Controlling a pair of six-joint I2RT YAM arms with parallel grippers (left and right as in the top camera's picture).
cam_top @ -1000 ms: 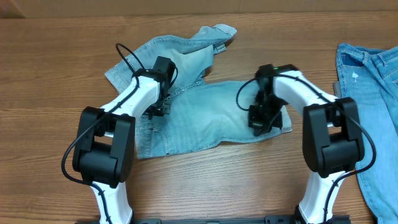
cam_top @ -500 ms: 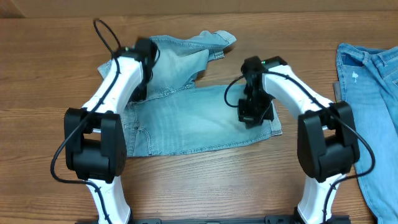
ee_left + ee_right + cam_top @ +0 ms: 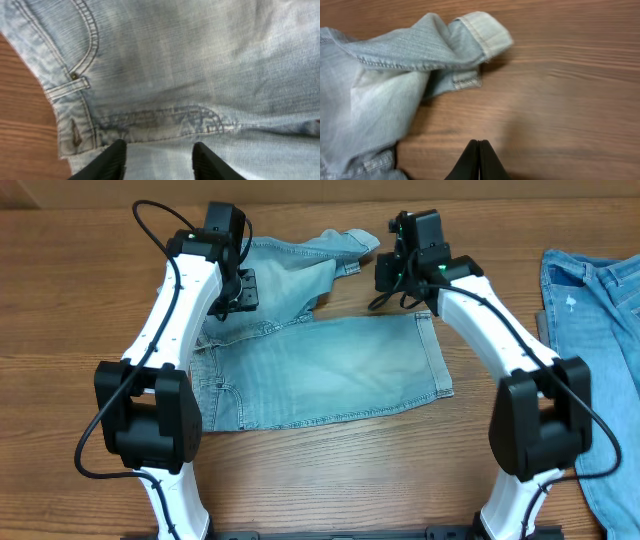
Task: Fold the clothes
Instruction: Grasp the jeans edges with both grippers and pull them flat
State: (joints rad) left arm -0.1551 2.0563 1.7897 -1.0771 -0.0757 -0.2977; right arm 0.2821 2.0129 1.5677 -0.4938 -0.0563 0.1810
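Observation:
The clothes, pale denim shorts [image 3: 330,375], lie spread on the table, one leg flat across the middle. The other leg is bunched toward the far side, with a turned-up hem [image 3: 360,240]. My left gripper [image 3: 238,288] hovers over the far-left part of the shorts. In the left wrist view its gripper [image 3: 159,156] is open above the denim near a pocket seam [image 3: 85,35], with nothing between the fingers [image 3: 114,157]. My right gripper [image 3: 385,275] is past the shorts' far right edge. In the right wrist view that gripper [image 3: 479,161] is shut and empty over bare wood, beside the folded hem [image 3: 482,30].
A second, darker blue denim garment [image 3: 600,330] lies along the right edge of the wooden table [image 3: 80,310]. The arm bases stand at the near edge, left and right of the shorts.
Both arms have swung from the middle of the shorts to the far side. The left jaws have opened and let go of the denim. The near leg now lies flatter.

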